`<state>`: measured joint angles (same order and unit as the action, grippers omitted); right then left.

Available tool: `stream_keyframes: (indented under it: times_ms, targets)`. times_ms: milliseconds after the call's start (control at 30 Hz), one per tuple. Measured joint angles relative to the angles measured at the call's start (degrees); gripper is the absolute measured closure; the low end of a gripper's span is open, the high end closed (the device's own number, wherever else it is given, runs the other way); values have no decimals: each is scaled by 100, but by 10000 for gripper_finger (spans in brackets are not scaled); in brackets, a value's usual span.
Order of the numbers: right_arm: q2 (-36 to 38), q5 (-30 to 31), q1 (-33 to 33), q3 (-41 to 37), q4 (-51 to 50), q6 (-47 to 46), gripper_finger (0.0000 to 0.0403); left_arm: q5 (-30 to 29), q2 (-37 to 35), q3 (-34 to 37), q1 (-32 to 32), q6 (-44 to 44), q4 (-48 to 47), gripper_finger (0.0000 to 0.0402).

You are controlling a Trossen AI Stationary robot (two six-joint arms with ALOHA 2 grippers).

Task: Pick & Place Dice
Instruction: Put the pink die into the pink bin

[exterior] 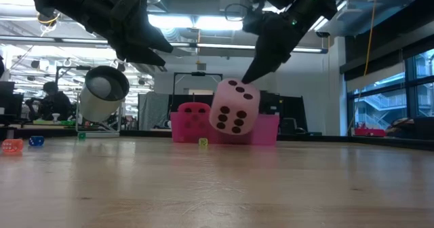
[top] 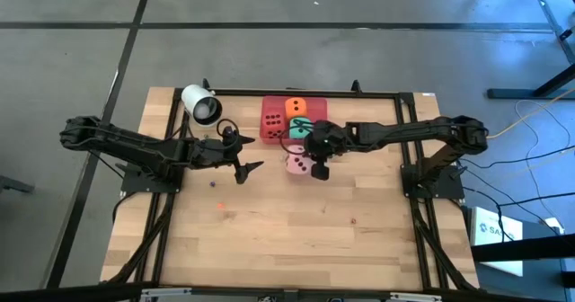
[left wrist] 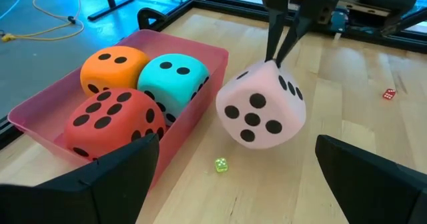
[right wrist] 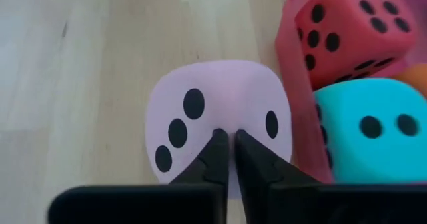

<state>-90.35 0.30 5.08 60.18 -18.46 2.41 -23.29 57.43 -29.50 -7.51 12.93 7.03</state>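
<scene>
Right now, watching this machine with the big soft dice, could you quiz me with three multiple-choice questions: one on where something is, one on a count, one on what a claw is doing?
1. Where is the light pink die?
A. Inside the pink tray
B. Just outside the tray, tilted under the right gripper
C. Beside the white cup

2. How many dice lie in the tray?
A. One
B. Three
C. Four

3. What is the right gripper doing?
A. Pinching the top of the light pink die
B. Spread wide over bare wood
C. Holding the orange die

Answers:
1 B: the left wrist view shows it next to the tray wall.
2 B: the red die, the orange die and the green die sit inside.
3 A: its fingers meet on the die's soft top.
</scene>
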Motion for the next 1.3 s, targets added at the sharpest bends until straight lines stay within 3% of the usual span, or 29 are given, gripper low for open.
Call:
stream_keyframes:
  times_ms: [367, 533, 633, 800, 1067, 1200, 1300]
  targets:
    - [49, 199, 0, 11, -4, 40, 401, -2, 0, 0, 0, 0, 1, 2]
    - [49, 127, 2, 12, 0, 99, 382, 0, 0, 0, 0, 0, 0, 2]
    - [49, -220, 2, 13, 5, 106, 360, -2, 0, 0, 0, -4, 0, 2]
    - [53, -571, 0, 15, 188, 107, 292, -2, 0, 0, 0, -2, 2, 2]
    - [55, -693, 10, 17, 495, -4, 120, 34, 0, 0, 0, -2, 0, 2]
    - [55, -269, 11, 17, 518, -40, 44, 35, 0, 0, 0, -5, 0, 2]
    - [55, -41, 11, 17, 591, -56, 10, 35, 0, 0, 0, -7, 0, 2]
